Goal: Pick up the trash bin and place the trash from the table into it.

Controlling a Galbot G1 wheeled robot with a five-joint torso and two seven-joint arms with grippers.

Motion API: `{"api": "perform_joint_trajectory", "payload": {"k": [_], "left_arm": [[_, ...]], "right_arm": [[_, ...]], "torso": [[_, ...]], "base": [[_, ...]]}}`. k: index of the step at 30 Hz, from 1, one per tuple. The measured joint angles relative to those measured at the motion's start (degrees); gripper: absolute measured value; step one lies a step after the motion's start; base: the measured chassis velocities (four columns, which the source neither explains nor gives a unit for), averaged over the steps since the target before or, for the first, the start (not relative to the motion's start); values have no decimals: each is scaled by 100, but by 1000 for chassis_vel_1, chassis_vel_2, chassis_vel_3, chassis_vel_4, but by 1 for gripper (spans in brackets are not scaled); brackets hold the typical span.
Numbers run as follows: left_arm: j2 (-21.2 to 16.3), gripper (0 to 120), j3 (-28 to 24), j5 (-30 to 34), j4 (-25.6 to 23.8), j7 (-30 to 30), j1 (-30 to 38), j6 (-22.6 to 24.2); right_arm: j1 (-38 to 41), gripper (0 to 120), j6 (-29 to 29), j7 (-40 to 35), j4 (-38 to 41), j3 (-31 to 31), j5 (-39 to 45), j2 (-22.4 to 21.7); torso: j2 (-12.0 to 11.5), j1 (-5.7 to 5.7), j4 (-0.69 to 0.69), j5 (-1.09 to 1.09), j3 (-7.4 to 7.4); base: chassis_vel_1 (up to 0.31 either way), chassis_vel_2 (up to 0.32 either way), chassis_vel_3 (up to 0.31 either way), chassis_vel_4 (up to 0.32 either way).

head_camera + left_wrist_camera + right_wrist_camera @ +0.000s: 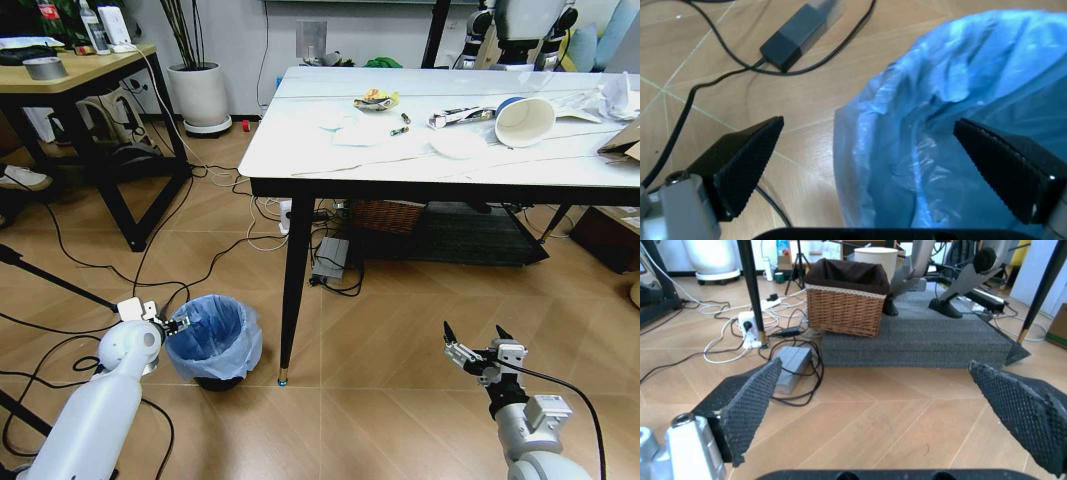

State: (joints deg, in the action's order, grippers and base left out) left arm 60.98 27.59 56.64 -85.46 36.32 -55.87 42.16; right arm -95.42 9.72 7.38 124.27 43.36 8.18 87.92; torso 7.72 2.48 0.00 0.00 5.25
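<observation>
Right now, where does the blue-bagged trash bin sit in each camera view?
Head view: the trash bin stands on the floor, lower left, beside the table leg, with the left tool at its rim.
Left wrist view: the bin takes up the right side, its rim between the open fingers.
Right wrist view: not in it.
Shared landmark: the bin's crinkled blue bag.

Wood-plank floor throughout, crossed by loose black cables. Upper left of the head view: light wooden desk on black legs; beside it a white planter against a pale wall. Centre: wicker basket on a grey mat.
</observation>
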Motion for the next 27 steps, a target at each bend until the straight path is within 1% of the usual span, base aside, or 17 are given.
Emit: {"api": "perform_joint_trajectory", "payload": {"k": [4,6,8,11,14,16,19,21,23,24,25,27], "left_arm": [[11,100,-4,-42,86,-39,28,-1],[42,100,2,-291,352,-320,97,-1],[59,100,17,-475,504,-516,135,-1],[78,100,23,-576,637,-649,181,-1],[111,100,-21,-648,817,-750,257,-2],[117,100,-29,-658,846,-759,270,-2],[197,100,-121,-768,1110,-869,407,-3],[257,100,-156,-889,1274,-925,499,-18],[273,100,-163,-939,1331,-952,520,-19],[304,100,-185,-1035,1433,-994,542,-17],[311,100,-184,-1078,1487,-1028,562,-18],[347,100,-189,-1148,1561,-1058,592,-17]], "right_arm": [[4,100,0,-3,-9,4,5,-4],[16,100,0,-7,-36,5,11,-17],[35,100,0,-10,-55,5,15,-21],[64,100,3,-19,-83,7,28,-26],[83,100,4,-24,-116,12,37,-26],[84,100,4,-24,-120,14,38,-27],[105,100,4,-29,-153,37,55,-24],[110,100,4,-37,-160,62,69,-27],[109,100,4,-44,-160,71,75,-26],[101,100,2,-50,-159,83,83,-23],[97,100,2,-52,-160,91,85,-24],[82,100,-4,-55,-149,104,92,-21]], "torso": [[0,0,0,0,0],[1,0,0,0,1],[1,0,0,0,1],[1,0,1,0,1],[2,1,1,0,2],[2,1,1,0,2],[3,1,1,0,2],[6,0,1,8,1],[6,0,0,7,1],[6,1,1,0,2],[6,1,3,1,2],[5,1,1,1,2]], "base": [[0,0,0,0],[0,0,0,0],[0,0,0,0],[0,0,0,0],[0,0,0,0],[0,0,0,0],[0,0,0,0],[0,0,0,0],[0,0,0,0],[0,0,0,0],[0,0,0,0],[0,0,0,0]]}}
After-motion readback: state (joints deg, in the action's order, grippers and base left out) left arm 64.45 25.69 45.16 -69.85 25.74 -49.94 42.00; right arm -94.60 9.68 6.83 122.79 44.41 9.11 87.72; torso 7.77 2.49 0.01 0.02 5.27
